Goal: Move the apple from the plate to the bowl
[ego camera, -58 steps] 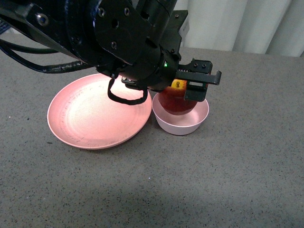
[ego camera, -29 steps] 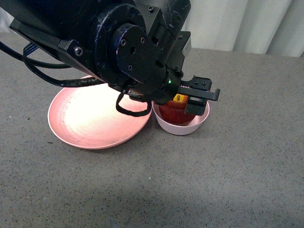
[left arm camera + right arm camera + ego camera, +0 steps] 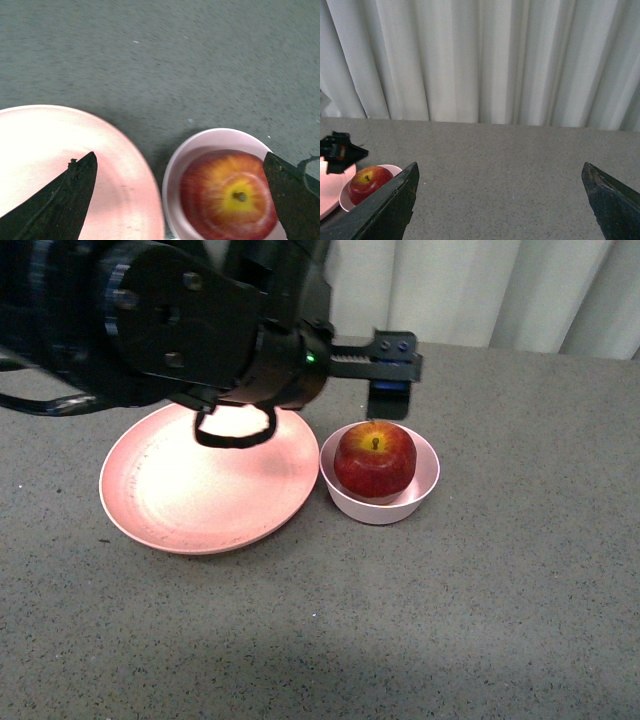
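The dark red apple (image 3: 375, 458) with its yellow stem patch sits inside the small pale pink bowl (image 3: 381, 507). The wide pink plate (image 3: 200, 490) lies empty just left of the bowl, nearly touching it. My left gripper (image 3: 391, 378) hovers open above and slightly behind the bowl, clear of the apple. In the left wrist view the apple (image 3: 230, 197) lies in the bowl (image 3: 172, 172) below the open left gripper (image 3: 180, 156), beside the plate (image 3: 45, 150). My right gripper (image 3: 500, 165) is open over bare table, with the apple (image 3: 369, 184) far off to one side.
The bulky black left arm (image 3: 170, 325) and its looped cable (image 3: 232, 435) hang over the plate's back edge. A white curtain (image 3: 480, 60) closes off the far side of the grey table (image 3: 450, 620).
The left gripper has let go of the apple, which now rests in the bowl. The gripper has risen and drawn back from over the bowl.
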Controlling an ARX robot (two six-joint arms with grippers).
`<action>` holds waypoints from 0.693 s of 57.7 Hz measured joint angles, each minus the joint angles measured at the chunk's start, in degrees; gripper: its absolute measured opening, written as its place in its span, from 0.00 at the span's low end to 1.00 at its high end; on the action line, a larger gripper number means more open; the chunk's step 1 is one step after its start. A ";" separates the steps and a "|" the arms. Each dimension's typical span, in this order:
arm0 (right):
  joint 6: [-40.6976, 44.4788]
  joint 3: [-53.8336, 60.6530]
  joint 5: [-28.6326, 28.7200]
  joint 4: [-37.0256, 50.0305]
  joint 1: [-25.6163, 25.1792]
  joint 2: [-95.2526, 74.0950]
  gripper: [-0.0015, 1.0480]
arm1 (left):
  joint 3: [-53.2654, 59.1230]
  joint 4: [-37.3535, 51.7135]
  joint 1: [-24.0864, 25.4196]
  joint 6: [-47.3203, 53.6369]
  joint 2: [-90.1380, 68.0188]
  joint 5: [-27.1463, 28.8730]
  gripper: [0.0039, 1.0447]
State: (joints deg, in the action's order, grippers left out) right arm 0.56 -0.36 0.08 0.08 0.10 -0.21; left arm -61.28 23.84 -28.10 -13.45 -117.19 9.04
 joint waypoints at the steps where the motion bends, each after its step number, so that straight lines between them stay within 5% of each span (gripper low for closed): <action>1: 0.00 0.00 0.00 0.00 0.00 0.00 0.91 | 1.11 0.70 0.50 -0.33 0.83 0.61 0.94; 25: 0.00 0.00 -0.02 0.00 0.00 0.00 0.91 | 24.50 10.95 7.98 0.00 20.70 16.85 0.94; 35: 0.00 0.00 0.00 0.00 0.00 0.00 0.91 | 35.93 41.97 11.21 9.38 18.99 6.84 0.70; 40: 0.00 0.00 -0.02 0.00 0.00 -0.02 0.91 | 39.91 47.67 13.05 10.91 22.29 5.38 0.57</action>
State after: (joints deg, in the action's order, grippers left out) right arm 0.56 -0.36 0.05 0.08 0.10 -0.23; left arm -21.37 71.50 -15.05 -2.55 -94.89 14.41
